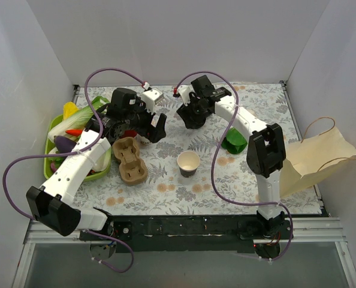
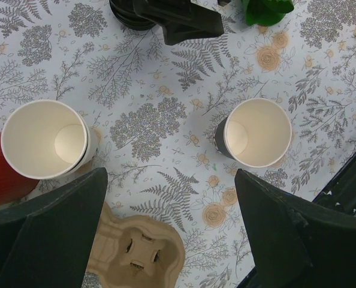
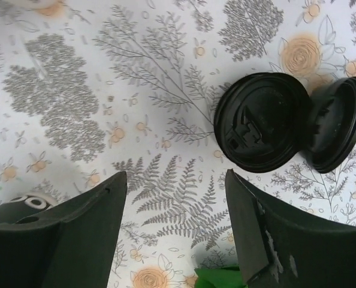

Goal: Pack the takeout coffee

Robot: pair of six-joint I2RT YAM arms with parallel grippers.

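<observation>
Floral table [image 1: 166, 192]: open cup [image 1: 188, 163] mid; carrier [image 1: 130, 161] left of it, bag [image 1: 316, 159] right, two loose lids [image 3: 337, 129] behind.

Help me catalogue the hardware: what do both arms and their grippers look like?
The left arm and right arm have white boxy links with black joints. A purple cable loops along each. The left gripper and right gripper have broad, matte black, wedge-shaped fingers.

Walls: plain white panels [image 1: 166, 36] at the back, left and right of the frame.
Table [image 1: 166, 186]: pale cloth [image 1: 268, 96] printed with grey ferns and orange flowers.
Near edge: black rail [image 1: 184, 228], bottom of frame.
Light: even, soft shadows.
</observation>
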